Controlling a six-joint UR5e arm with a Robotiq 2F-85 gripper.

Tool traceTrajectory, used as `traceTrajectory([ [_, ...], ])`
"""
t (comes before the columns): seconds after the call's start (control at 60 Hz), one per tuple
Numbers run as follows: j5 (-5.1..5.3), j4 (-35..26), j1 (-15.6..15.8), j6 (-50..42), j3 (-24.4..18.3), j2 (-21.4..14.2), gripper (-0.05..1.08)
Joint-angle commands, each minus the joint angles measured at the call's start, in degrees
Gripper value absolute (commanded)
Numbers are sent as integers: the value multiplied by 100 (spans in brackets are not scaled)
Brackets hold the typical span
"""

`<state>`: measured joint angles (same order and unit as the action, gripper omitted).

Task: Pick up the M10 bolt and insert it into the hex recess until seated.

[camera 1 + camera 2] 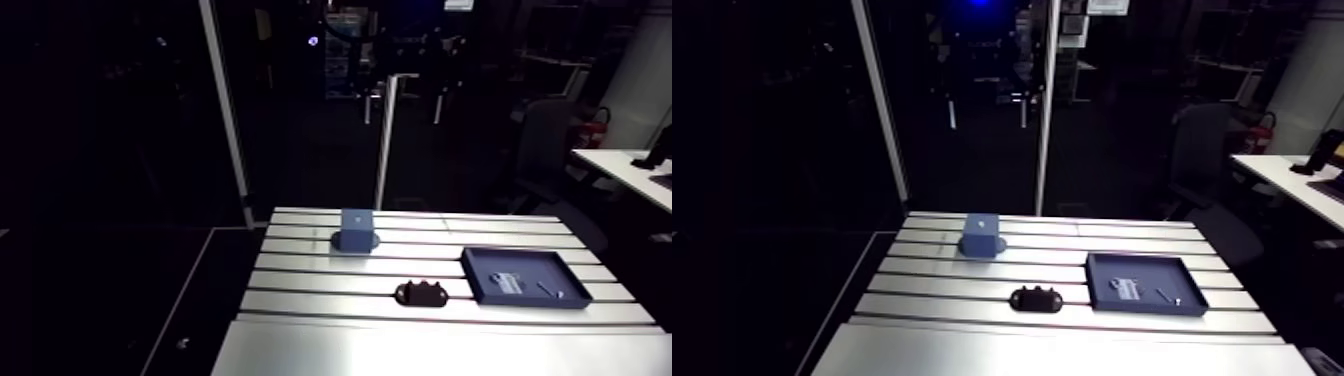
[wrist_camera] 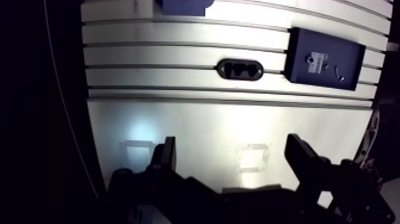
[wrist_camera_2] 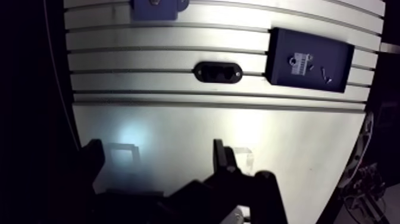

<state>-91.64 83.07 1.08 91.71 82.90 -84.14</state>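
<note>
Looking down past the black two-finger gripper (image 2: 233, 158) in the wrist view, we find its fingers spread wide above the smooth near part of the slotted aluminium table (image 2: 196, 119), with nothing held between them. The small slim grey bolt (image 2: 337, 73) shows only as a thin pale sliver, too small for us to make out its head or thread. It lies on its side inside the shallow dark-blue rectangular tray (image 2: 354, 56), well ahead of the gripper and off toward one finger's side. Sharing the tray, near the bolt but apart from it, is a pale ribbed piece (image 2: 315, 61). Beside the tray sits a black oval fixture (image 2: 240, 69) with two recesses whose shape we cannot read, and farther off stands a blue block (image 1: 356, 229).
</note>
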Motion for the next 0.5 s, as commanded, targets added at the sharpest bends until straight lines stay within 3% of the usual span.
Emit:
traceTrajectory([
  [0.017,18,-174,-89,0,-45,-27,1],
  [0.5,2,-146,-196,-7,-68,-27,1],
])
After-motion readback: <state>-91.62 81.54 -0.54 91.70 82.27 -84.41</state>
